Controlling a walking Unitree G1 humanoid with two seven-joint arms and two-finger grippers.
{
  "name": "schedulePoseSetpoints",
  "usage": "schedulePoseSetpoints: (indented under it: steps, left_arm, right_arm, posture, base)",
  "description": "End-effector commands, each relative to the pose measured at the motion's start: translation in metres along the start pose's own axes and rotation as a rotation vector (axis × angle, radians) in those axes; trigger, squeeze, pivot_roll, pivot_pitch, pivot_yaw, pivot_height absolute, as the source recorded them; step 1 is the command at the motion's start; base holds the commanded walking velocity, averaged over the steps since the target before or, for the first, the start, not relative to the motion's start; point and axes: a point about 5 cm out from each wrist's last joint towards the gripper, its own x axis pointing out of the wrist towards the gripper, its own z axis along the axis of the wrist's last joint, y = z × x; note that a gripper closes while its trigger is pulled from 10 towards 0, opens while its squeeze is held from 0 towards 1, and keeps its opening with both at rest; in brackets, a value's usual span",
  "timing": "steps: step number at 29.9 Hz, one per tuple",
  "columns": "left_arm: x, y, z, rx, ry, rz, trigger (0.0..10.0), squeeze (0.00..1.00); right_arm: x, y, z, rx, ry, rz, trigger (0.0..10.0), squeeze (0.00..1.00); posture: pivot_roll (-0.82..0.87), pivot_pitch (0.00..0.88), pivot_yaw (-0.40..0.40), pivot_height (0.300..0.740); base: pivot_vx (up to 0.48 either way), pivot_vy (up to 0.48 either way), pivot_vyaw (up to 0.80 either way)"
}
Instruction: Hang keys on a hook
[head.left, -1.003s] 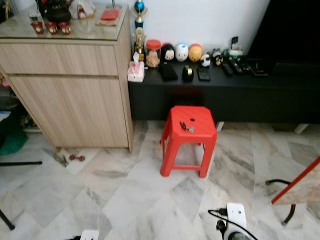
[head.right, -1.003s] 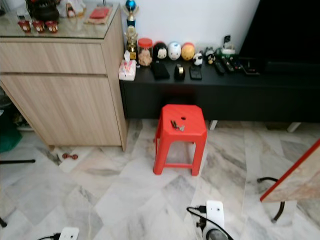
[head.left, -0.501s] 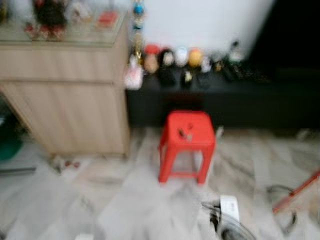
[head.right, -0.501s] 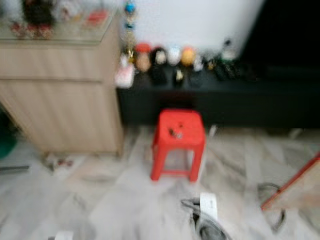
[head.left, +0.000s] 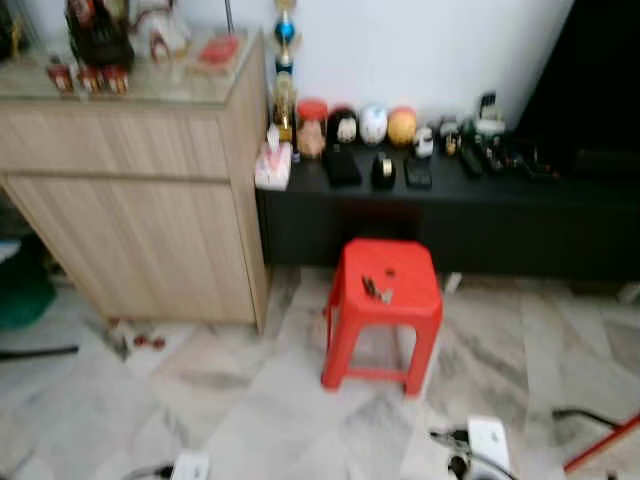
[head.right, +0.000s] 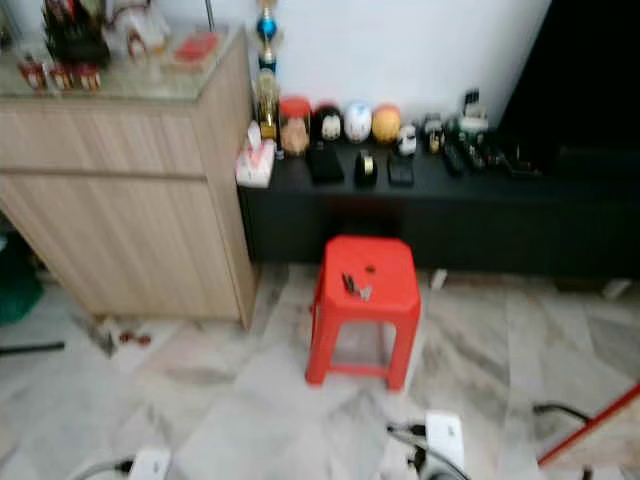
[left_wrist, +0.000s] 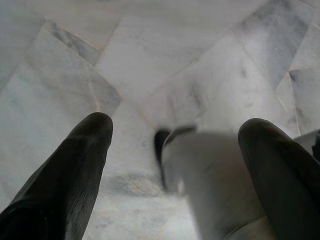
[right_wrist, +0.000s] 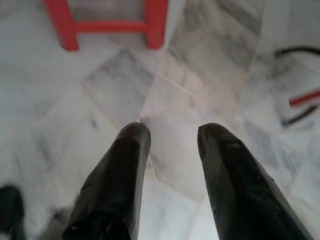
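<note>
The keys (head.left: 376, 290) lie on the seat of a red stool (head.left: 385, 312), near the middle of the seat, just on my left of its small centre hole. The stool stands on the marble floor (head.left: 250, 400) in front of a long black bench (head.left: 450, 205), with a wooden cabinet (head.left: 140, 190) on my left against the white wall. Both my arms hang low, well short of the stool, so the keys are well apart from either hand. My left gripper (left_wrist: 175, 135) points down at the floor tiles, its two black fingers (left_wrist: 80, 165) spread wide with nothing between them; a blurred grey part of my own body sits below it. My right gripper (right_wrist: 172, 132) also points down at the floor, its fingers (right_wrist: 122, 170) parted with a clear gap and holding nothing. In the right wrist view the stool's red legs and crossbar (right_wrist: 107, 25) stand on the floor beyond the fingertips, so that hand is the nearer one to the stool. On the bench top sit a row of round figurines (head.left: 372, 124), a red-lidded jar (head.left: 311, 128) and some small dark objects. The white parts with black cables at the bottom edge of the head view are my own arms, above the floor.
</note>
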Motion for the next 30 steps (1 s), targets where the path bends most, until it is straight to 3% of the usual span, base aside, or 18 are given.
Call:
schedulePoseSetpoints:
  steps: [1,30]
  left_arm:
    - [-0.0026,0.0068,-0.0065,0.011,0.031,0.016,10.0,0.0]
    - [-0.0022,0.0048,-0.0065,-0.005,0.03,0.012,10.0,0.0]
  right_arm:
    - [0.0008,0.0093,0.0053,0.0,-0.013,0.025,10.0,0.0]
    - [0.0004,0.0081,0.0023,-0.013,-0.003,0.026,10.0,0.0]
  posture:
    - [0.0,0.05,-0.091,0.74]
    - [0.01,0.047,-0.102,0.74]
  base:
    - [0.274,0.0,0.0]
    - [0.273,0.0,0.0]
